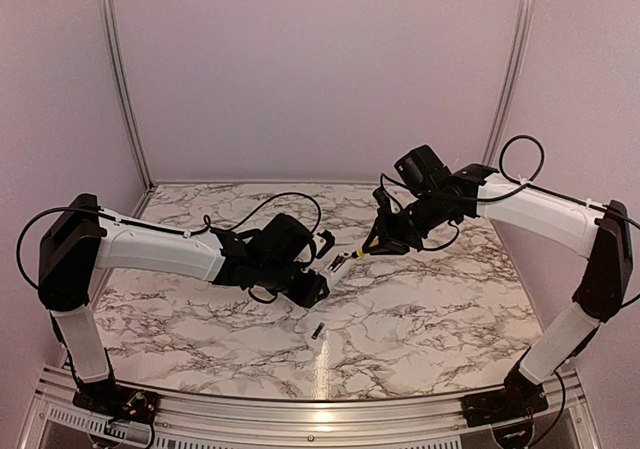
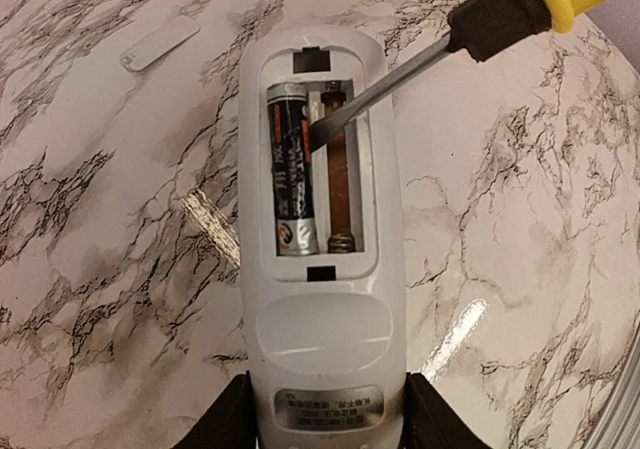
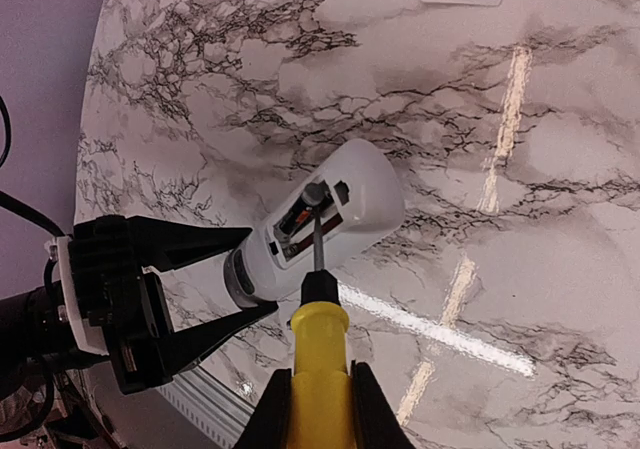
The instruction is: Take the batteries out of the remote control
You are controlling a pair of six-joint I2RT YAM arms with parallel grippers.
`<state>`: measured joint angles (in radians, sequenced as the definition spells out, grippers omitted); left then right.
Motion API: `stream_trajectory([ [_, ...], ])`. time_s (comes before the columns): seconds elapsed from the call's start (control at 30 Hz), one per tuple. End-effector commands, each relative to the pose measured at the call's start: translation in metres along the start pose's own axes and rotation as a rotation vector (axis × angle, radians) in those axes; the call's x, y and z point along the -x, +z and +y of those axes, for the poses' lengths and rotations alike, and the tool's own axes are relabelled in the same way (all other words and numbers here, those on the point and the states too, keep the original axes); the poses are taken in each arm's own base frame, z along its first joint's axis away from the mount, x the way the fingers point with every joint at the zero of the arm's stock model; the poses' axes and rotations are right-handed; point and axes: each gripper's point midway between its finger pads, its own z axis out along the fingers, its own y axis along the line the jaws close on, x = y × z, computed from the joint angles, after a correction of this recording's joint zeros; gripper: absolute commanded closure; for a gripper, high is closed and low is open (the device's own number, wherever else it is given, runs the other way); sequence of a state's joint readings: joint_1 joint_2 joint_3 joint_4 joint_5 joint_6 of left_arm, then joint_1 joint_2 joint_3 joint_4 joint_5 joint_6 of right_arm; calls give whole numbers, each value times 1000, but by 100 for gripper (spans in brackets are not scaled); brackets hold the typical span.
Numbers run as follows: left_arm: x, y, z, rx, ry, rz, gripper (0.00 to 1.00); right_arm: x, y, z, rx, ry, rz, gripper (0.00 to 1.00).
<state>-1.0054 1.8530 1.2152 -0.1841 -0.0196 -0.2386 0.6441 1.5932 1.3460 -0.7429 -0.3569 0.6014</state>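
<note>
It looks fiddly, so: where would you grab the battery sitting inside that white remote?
Probably from above, across its middle: the dark cylindrical battery lies flat in the slim white plastic remote control's recess, hard against one wall, the neighbouring slot empty. One end likely needs lifting first.

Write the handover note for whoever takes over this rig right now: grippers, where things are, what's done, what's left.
Left gripper: jaws shut on the remote control, open compartment facing up.
Right gripper: jaws shut on the yellow-handled screwdriver, tip inside the compartment against the remaining battery.
Done: cover is off and lying on the table. One slot is empty, spring showing. The small dark cylinder on the table is probably the first battery.
Left: lever out the second battery.
</note>
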Motion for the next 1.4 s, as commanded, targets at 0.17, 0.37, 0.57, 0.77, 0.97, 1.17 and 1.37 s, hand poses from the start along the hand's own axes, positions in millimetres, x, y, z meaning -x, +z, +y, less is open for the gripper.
stream_trajectory([
  [0.17, 23, -12, -6, 16, 53, -63, 100, 0, 9, 6, 22, -8, 23, 100],
  [0.37, 27, -12, -6, 17, 62, -71, 100, 0, 11, 7, 28, -9, 28, 100],
  [0.57, 30, -11, -6, 22, 72, -77, 100, 0, 12, 7, 27, -8, 32, 100],
  [0.77, 33, -11, -6, 26, 85, -81, 100, -1, 13, 6, 25, -7, 38, 100],
  [0.97, 34, -11, -6, 30, 90, -82, 100, -3, 15, 4, 24, -4, 43, 100],
  [1.17, 36, -13, -3, 47, 104, -87, 100, -3, 16, 4, 27, -3, 43, 100],
  [1.37, 39, -13, -3, 52, 116, -91, 100, -4, 15, 5, 33, -3, 41, 100],
])
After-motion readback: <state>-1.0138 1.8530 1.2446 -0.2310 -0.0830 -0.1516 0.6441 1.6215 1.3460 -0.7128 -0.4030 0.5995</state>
